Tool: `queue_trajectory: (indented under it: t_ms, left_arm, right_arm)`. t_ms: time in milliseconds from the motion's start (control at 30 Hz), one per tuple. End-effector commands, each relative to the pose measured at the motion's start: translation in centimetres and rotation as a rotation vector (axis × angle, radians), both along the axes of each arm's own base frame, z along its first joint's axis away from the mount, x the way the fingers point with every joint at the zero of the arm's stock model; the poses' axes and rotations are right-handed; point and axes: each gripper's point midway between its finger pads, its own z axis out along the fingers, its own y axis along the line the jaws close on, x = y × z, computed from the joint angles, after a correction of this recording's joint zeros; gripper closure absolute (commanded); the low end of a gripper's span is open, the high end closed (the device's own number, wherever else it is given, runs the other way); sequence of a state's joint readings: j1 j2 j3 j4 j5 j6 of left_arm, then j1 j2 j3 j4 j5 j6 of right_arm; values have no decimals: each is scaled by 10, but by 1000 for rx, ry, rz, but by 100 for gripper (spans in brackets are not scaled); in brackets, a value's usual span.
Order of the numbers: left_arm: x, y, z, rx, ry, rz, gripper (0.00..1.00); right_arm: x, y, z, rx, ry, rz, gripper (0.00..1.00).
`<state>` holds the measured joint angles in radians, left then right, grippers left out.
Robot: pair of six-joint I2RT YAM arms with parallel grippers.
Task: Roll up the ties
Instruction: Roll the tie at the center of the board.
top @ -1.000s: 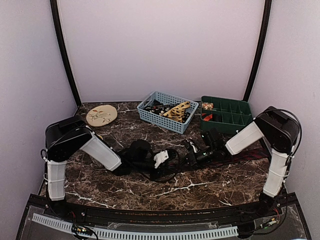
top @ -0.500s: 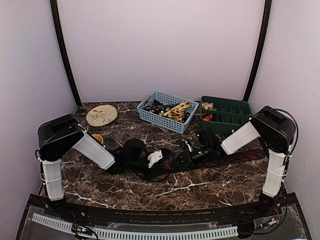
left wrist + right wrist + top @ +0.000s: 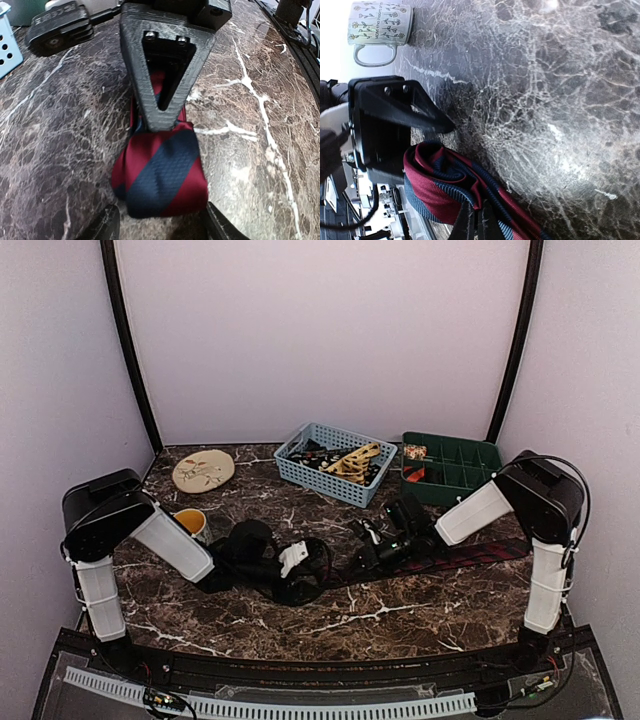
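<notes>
- The striped tie [image 3: 162, 175] lies across the worktop [image 3: 420, 615], its end folded into a loose roll at the middle.
- The right claw [image 3: 476, 222] pinches the fabric just behind the roll.
- The left claw [image 3: 161, 227] straddles the roll; whether it squeezes, I cannot tell.
- Light, limp, slippery cloth probably springs open: hold the roll by its side edges.

The necktie [image 3: 162, 175] is crimson with broad navy diagonal stripes, and the navy is finely textured. The counter [image 3: 400, 615] is dark brown marble veined white. At 12 o'clock sits a pale blue basket [image 3: 320, 483], at 1 o'clock a dark green tray [image 3: 465, 480], and at 10 o'clock a tan disc [image 3: 203, 470] with leafy sprigs. The mug [image 3: 380, 25] is white with dark flower drawings.
</notes>
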<state>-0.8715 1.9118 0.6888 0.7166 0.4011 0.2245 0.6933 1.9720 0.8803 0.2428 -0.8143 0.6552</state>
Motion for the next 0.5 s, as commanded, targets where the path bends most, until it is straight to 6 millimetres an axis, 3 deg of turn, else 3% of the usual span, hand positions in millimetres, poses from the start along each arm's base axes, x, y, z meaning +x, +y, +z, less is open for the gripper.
queue_trajectory:
  t_ms: [0,300,467]
  left_arm:
    - [-5,1,13,-74,20,-17,44]
    - [-8,-25,19,-155,80,-98,50]
    - [-11,-33,26,-173,69,-114,65]
  right_arm:
    - [-6,-23,-44,-141,30,-31,100]
    - [-7,-33,-55,-171,36,-51,100]
    - [-6,-33,-54,-166,34,-56,100]
